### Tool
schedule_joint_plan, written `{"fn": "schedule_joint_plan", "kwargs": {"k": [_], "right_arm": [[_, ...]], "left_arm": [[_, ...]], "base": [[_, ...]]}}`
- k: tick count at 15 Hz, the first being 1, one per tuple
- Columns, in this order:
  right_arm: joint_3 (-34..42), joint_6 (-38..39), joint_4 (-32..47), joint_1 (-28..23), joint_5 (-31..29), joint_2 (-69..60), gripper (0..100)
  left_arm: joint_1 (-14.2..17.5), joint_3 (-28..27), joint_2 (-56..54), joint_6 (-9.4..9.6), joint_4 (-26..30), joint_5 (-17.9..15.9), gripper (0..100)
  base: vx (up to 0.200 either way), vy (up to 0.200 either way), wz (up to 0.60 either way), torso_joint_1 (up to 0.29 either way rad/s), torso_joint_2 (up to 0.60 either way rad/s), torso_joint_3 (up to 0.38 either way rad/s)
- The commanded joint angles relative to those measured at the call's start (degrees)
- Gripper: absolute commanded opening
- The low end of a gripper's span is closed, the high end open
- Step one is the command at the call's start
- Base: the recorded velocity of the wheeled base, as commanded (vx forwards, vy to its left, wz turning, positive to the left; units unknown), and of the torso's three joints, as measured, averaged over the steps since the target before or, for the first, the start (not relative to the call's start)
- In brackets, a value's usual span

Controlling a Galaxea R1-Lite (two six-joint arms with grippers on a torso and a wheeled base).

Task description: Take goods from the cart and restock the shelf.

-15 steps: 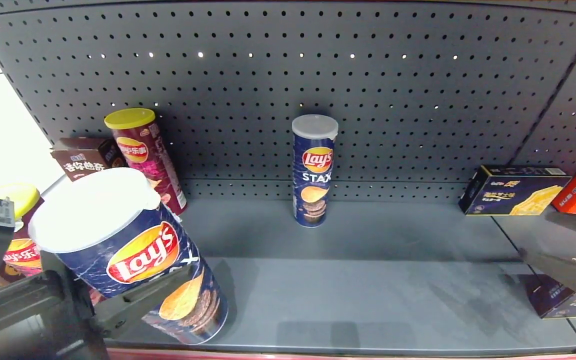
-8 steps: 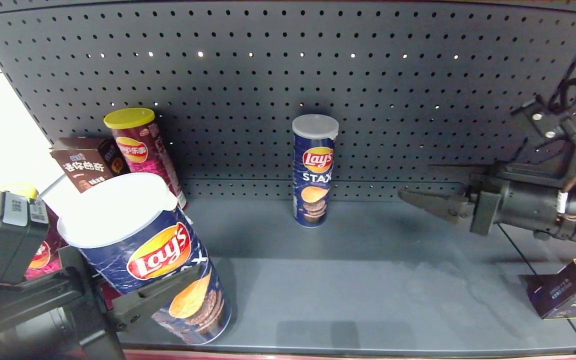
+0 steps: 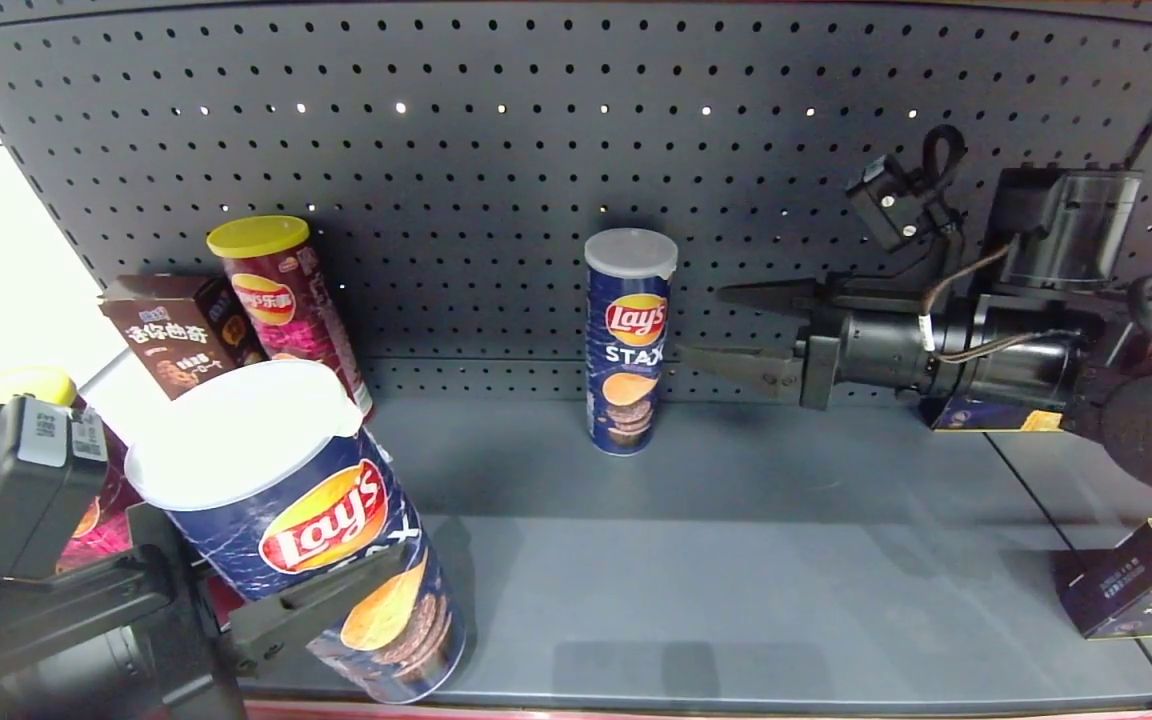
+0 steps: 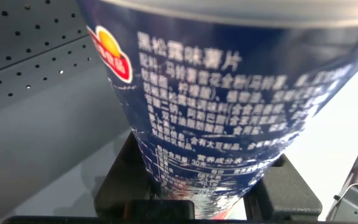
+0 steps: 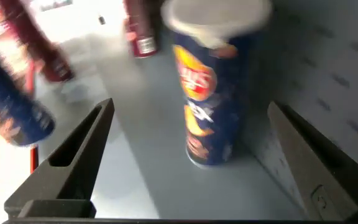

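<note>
At the front left corner of the shelf (image 3: 736,580), the left gripper (image 3: 326,588) has its fingers (image 3: 281,610) clamped on the lower half of a blue chip can (image 3: 316,520), one on each side of the body. In the left wrist view the same fingers (image 4: 278,190) hug the can (image 4: 216,93) from both sides. The can is tilted, its white lid leaning toward the robot's left and its base down by the shelf's front edge. Whether the base touches the shelf cannot be told.

The right gripper (image 3: 701,322) hangs above the shelf near the back, with its fingers wide apart and holding nothing. They point at a second blue chip can (image 3: 631,340) that stands upright against the pegboard wall (image 3: 536,150), and the tips stop just beside it without touching. In the right wrist view this can (image 5: 213,93) sits between the two spread fingers (image 5: 79,149), farther out than their tips.

Behind the held can, a maroon can with a yellow lid (image 3: 286,300) leans by the wall, beside a brown box (image 3: 171,325). A dark blue box (image 3: 1136,580) lies at the shelf's right end, well apart from both cans.
</note>
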Motion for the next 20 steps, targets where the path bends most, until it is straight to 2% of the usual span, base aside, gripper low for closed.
{"fn": "schedule_joint_plan", "kwargs": {"k": [1,5,13,20], "right_arm": [[-3.9,-2.5,0.1,-1.5,3.2,5.1,100],[-8.3,-4.0,-0.2,-1.6,8.1,8.7,100],[-13.6,-4.3,-0.6,-1.2,9.5,16.1,100],[-13.6,-4.4,-4.2,-0.2,9.5,20.9,100]], "left_arm": [[0.1,0.0,0.4,0.01,0.0,0.0,0],[0.1,0.2,0.5,0.01,0.0,0.0,0],[0.2,-0.1,0.5,0.01,0.0,0.1,0],[0.4,0.1,0.4,-0.69,0.0,0.2,0]], "base": [[0.0,0.0,0.0,0.0,0.0,0.0],[0.0,0.0,0.0,0.0,0.0,0.0],[0.0,0.0,0.0,0.0,0.0,0.0],[0.0,0.0,0.0,0.0,0.0,0.0]]}}
